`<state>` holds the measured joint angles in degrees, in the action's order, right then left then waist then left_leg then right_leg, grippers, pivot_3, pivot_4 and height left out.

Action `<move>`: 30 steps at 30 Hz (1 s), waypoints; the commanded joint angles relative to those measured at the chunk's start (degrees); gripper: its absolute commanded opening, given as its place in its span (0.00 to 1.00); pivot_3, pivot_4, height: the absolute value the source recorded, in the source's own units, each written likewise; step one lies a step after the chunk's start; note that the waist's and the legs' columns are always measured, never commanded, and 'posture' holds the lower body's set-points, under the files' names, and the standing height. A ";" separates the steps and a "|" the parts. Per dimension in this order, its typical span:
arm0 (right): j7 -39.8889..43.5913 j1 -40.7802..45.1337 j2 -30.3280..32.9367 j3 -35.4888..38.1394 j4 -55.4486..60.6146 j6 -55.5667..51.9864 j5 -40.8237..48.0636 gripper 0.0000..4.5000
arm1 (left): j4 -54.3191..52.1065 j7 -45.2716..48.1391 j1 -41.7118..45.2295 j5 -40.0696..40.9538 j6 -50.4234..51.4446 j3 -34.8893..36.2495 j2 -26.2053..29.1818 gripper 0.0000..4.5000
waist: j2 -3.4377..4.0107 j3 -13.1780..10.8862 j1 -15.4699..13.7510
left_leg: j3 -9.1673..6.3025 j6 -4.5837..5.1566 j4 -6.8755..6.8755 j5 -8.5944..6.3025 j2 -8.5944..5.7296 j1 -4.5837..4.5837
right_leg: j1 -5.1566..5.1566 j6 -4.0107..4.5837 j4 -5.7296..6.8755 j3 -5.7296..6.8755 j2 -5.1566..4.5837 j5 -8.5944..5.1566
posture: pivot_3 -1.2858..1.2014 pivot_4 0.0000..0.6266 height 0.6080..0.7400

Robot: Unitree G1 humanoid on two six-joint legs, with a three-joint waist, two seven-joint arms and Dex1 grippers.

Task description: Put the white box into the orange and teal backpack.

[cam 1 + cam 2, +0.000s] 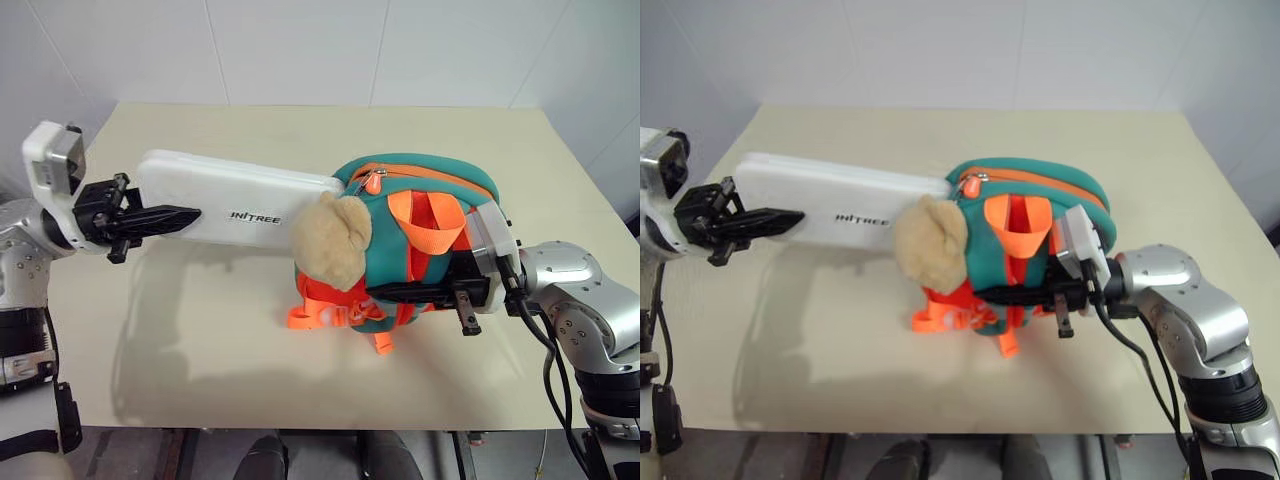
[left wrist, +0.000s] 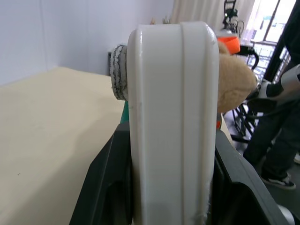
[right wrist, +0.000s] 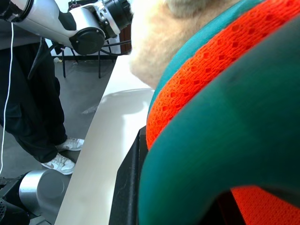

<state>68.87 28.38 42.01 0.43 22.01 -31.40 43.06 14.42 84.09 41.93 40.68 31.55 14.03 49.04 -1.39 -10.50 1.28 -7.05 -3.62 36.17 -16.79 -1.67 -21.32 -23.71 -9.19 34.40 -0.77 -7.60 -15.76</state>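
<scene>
The white box (image 1: 235, 205) is off the table, held level by its outer end in the left gripper (image 1: 165, 217), whose two black fingers are clamped on its flat faces — the left wrist view shows the box's narrow rounded edge (image 2: 173, 122) standing between them. From that grip the box reaches out toward the other arm, and its far end meets the top corner of the orange and teal backpack (image 1: 420, 235), just by the orange zip pull; whether the tip is already inside the opening cannot be told, as the tan plush toy (image 1: 330, 240) hangs in front of that corner. The dark lettering on the box faces sideways, just short of the toy.

The backpack is upright, its lower part with the orange straps on the table (image 1: 300, 380). The right gripper (image 1: 400, 293) comes in level from the bag's far side with its fingers pinched shut on the bag's lower part — teal and orange fabric lies right against them in the right wrist view.

Past the table's edge, a person's dark trousers and pale shoes (image 3: 61, 161) show on the floor.
</scene>
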 commanded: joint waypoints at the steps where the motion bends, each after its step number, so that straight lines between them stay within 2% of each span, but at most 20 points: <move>1: -0.69 1.10 -0.35 0.73 0.80 0.74 0.05 0.11 | -0.97 1.01 3.22 -1.95 -1.90 -3.21 -1.09 0.31 | 0.00 0.00 -0.01 | 0.00 0.00 0.01 0.00 0.00 -0.01 | 0.00 0.00 0.00 0.00 0.00 0.00 | 0.52 0.24 1.00; 12: -1.78 0.75 -1.24 0.53 1.15 0.71 0.01 0.11 | -4.11 -3.95 6.85 -6.48 -4.78 -10.34 -9.82 0.31 | -0.01 -0.01 0.16 | 0.01 0.01 0.01 -0.01 0.01 0.00 | 0.00 -0.01 0.00 0.00 0.01 0.00 | 0.52 0.24 1.00; 17: -2.29 0.44 -1.43 0.63 1.42 0.60 -0.05 0.11 | -6.23 -10.11 7.64 -10.23 -1.88 -14.91 -12.92 0.31 | -0.02 -0.01 0.11 | 0.01 0.01 0.04 -0.01 0.00 -0.01 | 0.00 -0.02 0.01 -0.01 0.01 0.01 | 0.52 0.24 1.00; 30: -3.16 0.37 -1.60 0.02 1.41 0.57 -0.53 0.11 | -6.46 -15.51 9.32 -13.70 -1.65 -20.85 -23.93 0.31 | -0.02 -0.01 -0.08 | 0.01 0.01 0.10 0.00 -0.02 -0.02 | 0.02 -0.03 0.00 -0.01 0.01 0.01 | 0.52 0.24 1.00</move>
<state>66.23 28.18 40.70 0.20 22.09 -31.43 42.61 9.79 68.29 49.33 26.66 29.95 -5.45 26.30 -1.42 -10.52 1.21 -7.04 -3.61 36.28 -16.80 -1.69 -21.33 -23.68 -9.22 34.40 -0.79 -7.60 -15.75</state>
